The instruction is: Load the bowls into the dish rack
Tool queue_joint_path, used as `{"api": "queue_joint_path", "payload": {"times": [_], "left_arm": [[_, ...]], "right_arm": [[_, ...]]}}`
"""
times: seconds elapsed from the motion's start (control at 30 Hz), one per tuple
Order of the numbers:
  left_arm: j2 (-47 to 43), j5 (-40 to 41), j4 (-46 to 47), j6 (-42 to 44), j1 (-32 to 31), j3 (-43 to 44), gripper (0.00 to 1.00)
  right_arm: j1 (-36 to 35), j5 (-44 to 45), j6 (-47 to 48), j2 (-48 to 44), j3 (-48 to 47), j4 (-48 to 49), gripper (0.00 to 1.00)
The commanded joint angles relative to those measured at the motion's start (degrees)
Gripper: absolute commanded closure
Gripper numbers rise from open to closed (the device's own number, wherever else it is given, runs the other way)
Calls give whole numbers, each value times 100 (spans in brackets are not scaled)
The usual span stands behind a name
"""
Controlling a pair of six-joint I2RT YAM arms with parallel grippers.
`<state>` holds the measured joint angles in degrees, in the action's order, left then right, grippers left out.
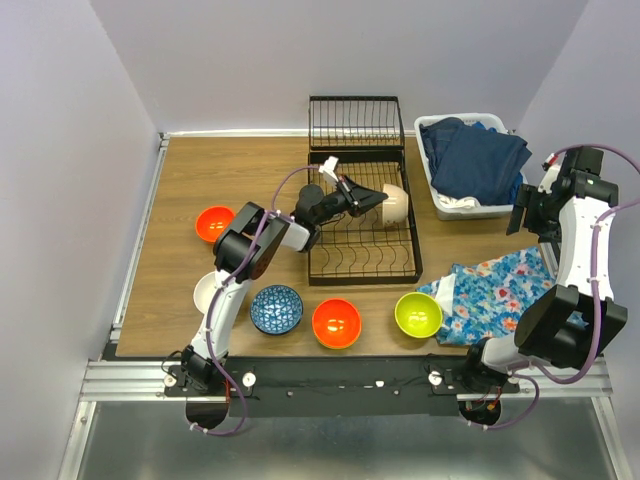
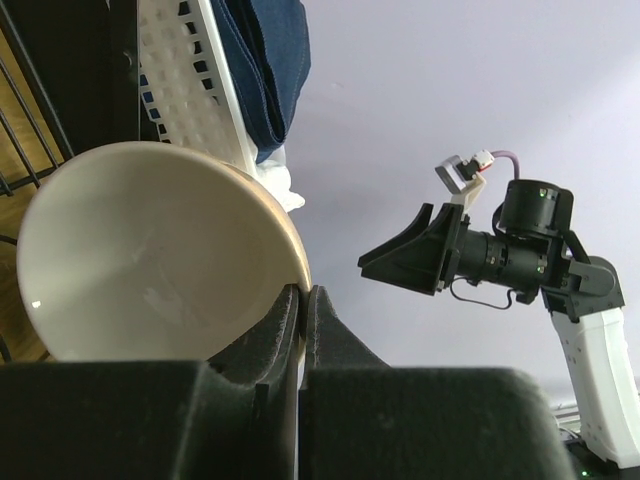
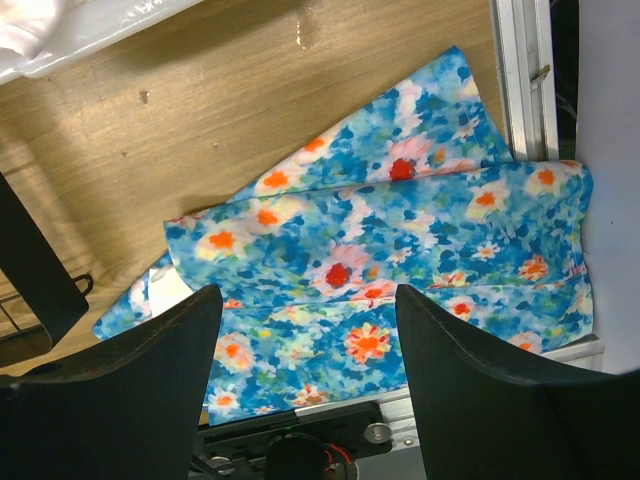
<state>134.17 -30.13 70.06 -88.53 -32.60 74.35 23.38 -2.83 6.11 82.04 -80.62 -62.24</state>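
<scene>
A brown wooden table (image 1: 200, 180) fills the middle of the scene, boxed in by plain pale lilac walls: one on the far side (image 1: 340, 50), one on the left (image 1: 60, 200) and one on the right (image 1: 600, 90). A white strip (image 1: 230, 132) edges the table's far side. A silver metal rail (image 1: 350, 375) runs along the near edge, with grey floor (image 1: 330, 445) beyond. The light is soft and even.

Bright, even light from above fills all three views, with soft shadows on the wooden table (image 1: 180, 170), a tiny glint on the cream bowl (image 2: 150, 250), and dark, slightly blurred fingers (image 3: 110, 390) near the lens.
</scene>
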Motion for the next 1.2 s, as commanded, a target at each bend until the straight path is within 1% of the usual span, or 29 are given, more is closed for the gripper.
{"api": "queue_joint_path", "payload": {"times": [0.0,0.13,0.23,0.4,0.5,0.53,0.63,0.7,0.77,0.83,0.9,0.93,1.03,1.1,1.13,1.17], "left_arm": [[294,-187,-818,205,131,-377,100],[233,-90,-968,275,184,-508,90],[136,-28,-977,380,201,-570,86],[-110,104,-1099,547,280,-746,84],[-285,86,-1354,819,289,-711,76],[-338,69,-1416,881,289,-711,71],[-602,16,-1548,1293,298,-702,66],[-777,-1,-1785,1601,307,-702,63],[-1041,-63,-2143,1856,342,-693,57],[-1278,-133,-2391,2251,377,-667,48],[-1419,-282,-2681,2575,395,-650,46],[-1550,-326,-2795,2691,403,-589,42],[-1779,-485,-3208,3051,404,-483,38],[-1946,-529,-3700,3262,447,-448,38],[-2217,-581,-3902,3611,474,-439,38],[-2376,-608,-4469,3858,509,-412,38]], "right_arm": [[53,-16,31,67,-156,63,22],[53,-33,31,67,-130,80,22],[53,-33,31,58,-112,80,22],[53,-77,5,67,-138,80,22],[53,-165,-31,58,-94,124,22],[53,-209,-66,58,-77,142,22],[53,-297,-84,14,-59,159,22],[53,-358,-127,-12,-94,142,22],[53,-446,-145,-21,-112,124,22],[53,-569,-189,-13,-138,124,22],[53,-657,-233,-4,-173,142,22],[53,-736,-242,-4,-191,185,22],[53,-850,-294,-56,-182,264,22],[53,-903,-321,-109,-147,291,22],[53,-964,-321,-127,-138,282,22],[53,-982,-338,-188,-138,274,22]]}}
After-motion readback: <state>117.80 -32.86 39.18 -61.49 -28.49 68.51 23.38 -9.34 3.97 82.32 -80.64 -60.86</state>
